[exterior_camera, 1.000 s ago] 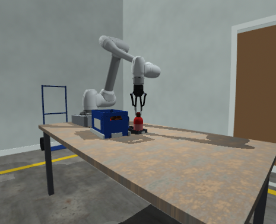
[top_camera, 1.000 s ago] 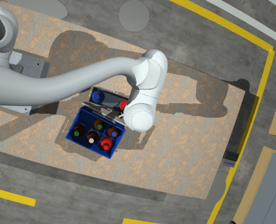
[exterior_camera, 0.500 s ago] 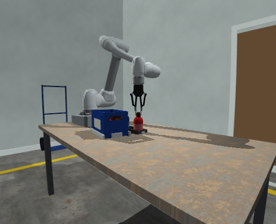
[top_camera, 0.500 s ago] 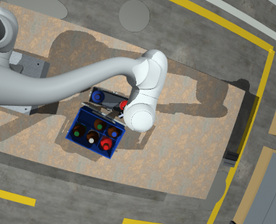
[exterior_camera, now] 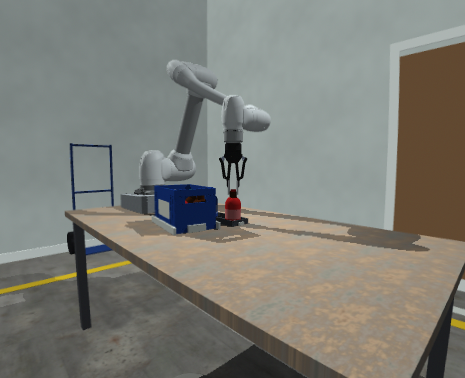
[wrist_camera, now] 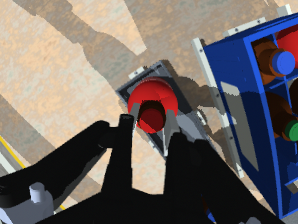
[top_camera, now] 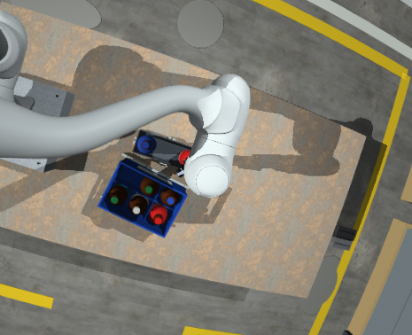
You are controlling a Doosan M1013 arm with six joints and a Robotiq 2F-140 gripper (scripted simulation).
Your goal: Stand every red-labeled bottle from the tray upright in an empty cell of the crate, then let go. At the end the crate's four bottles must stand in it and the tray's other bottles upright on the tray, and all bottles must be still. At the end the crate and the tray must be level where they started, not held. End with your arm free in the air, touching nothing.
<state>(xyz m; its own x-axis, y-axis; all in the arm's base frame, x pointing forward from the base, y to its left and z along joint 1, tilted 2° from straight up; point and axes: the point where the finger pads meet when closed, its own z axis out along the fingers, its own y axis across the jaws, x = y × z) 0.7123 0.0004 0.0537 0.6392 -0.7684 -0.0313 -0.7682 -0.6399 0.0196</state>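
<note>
A red-labeled bottle [exterior_camera: 233, 207] stands upright on the dark tray [top_camera: 164, 148] beside the blue crate [top_camera: 141, 193]. It also shows in the wrist view [wrist_camera: 152, 106] and, partly hidden by the arm, in the overhead view [top_camera: 184, 156]. My gripper [wrist_camera: 151, 116] is straight above it, shut on its neck, as the side view [exterior_camera: 232, 190] shows. A blue-labeled bottle [top_camera: 145, 144] stands at the tray's other end. The crate holds several bottles, among them a red-labeled one [top_camera: 158, 214]; one crate cell near the tray looks empty.
The crate [exterior_camera: 185, 207] sits close against the tray, its wall right next to the held bottle. The robot base [exterior_camera: 152, 172] is behind the crate. A blue cart frame [exterior_camera: 91, 172] stands beyond the table's far left corner.
</note>
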